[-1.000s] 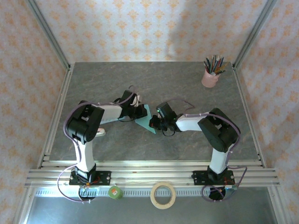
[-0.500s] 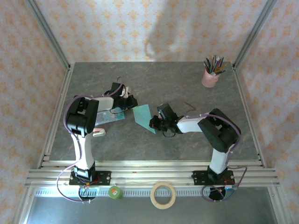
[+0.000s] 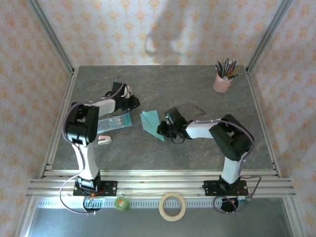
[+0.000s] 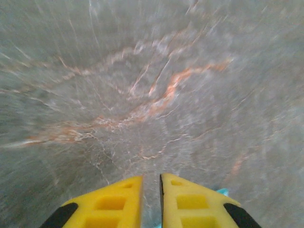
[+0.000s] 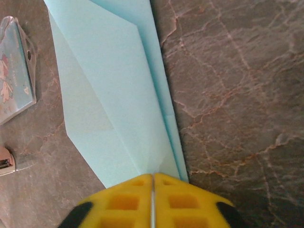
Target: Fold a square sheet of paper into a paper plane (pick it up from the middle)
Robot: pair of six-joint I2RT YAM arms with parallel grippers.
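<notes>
turquoise and already creased, the sheet of paper (image 3: pixel 150 122) lies flat near the middle of the desk (image 3: pixel 197 158), no longer a square. it is a long, narrow shape, wider at its far end and tapering to a point at its near end. the right wrist view shows the sheet of paper (image 5: pixel 114 95) in layers: a broad flap folded over with slanted edges, and a thin strip showing along its right side.

the right hand (image 3: pixel 163 129) sits at the near right end of the paper. its yellow fingers (image 5: pixel 128 194) are closed to a hairline seam, and the paper's narrow end runs right up to that seam. whether they pinch it or only rest over it i cannot tell.

the left hand (image 3: pixel 133 102) is off to the far left of the paper, apart from it. in its own view the left hand (image 4: pixel 151 202) has its fingers parted by a slim gap with nothing between them, over bare desk, and a sliver of the turquoise paper (image 4: pixel 222 191) shows beside the right finger. that view is blurred.

a pale blue card (image 3: pixel 114 122) lies just left of the paper, not touching it.

my reading is that the early folds are done and the sheet is narrowed to a dart outline. no raised wings show, so the wing folds and final shaping seem to be left.
</notes>
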